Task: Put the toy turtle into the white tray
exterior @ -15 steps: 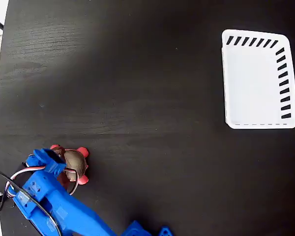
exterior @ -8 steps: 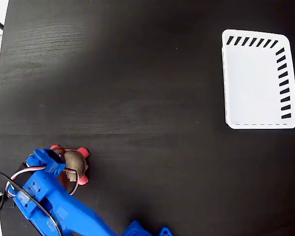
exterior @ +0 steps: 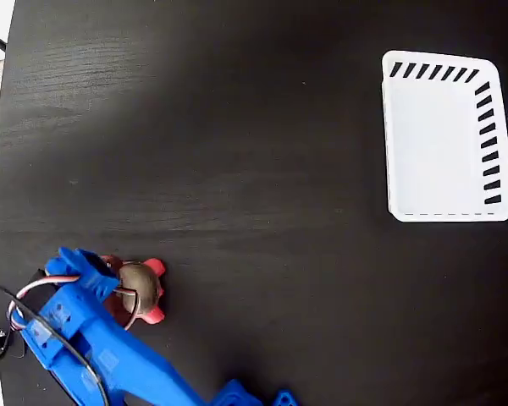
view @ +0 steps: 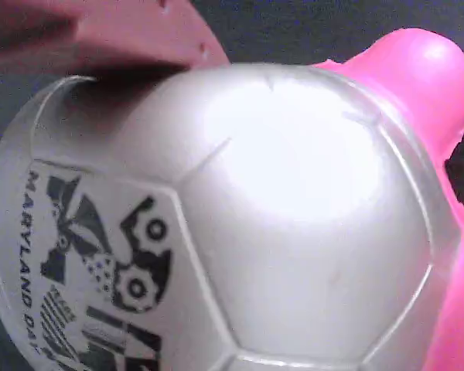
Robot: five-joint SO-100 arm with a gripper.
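one step, the grasp, is what i am judging myself to be finishing, my blue-and-brown pincer (exterior: 123,286) closing on the small tan-shelled, pink-footed squishy toy turtle (exterior: 140,288) at the black table's (exterior: 237,169) lower left, and next comes lifting and carrying it to the white slotted plastic tray (exterior: 444,139) far off at upper right.

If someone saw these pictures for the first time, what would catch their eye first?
Probably the bright blue robot arm at the lower left of the fixed view, its gripper at the small tan-shelled toy turtle with pink feet. Next, the rectangular white slotted plastic tray against the black table, upper right. The wrist view is filled by the turtle's shell and its dark printed mark.
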